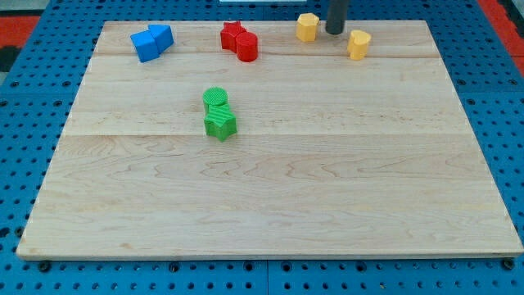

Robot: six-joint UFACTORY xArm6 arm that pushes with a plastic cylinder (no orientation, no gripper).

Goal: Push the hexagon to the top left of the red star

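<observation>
The yellow hexagon (pixel 307 26) stands near the board's top edge, right of centre. The red star (pixel 232 34) lies to its left, touching a red cylinder (pixel 247 47) at the star's lower right. My tip (pixel 335 32) rests on the board just right of the hexagon, with a small gap between them. The tip is between the hexagon and a second yellow block (pixel 359 43), whose shape I cannot make out clearly.
Two blue blocks (pixel 151 42) sit together at the view's top left. A green cylinder (pixel 216 98) and a green star (pixel 219 124) touch each other left of the board's centre. The wooden board (pixel 327 197) lies on a blue perforated surface.
</observation>
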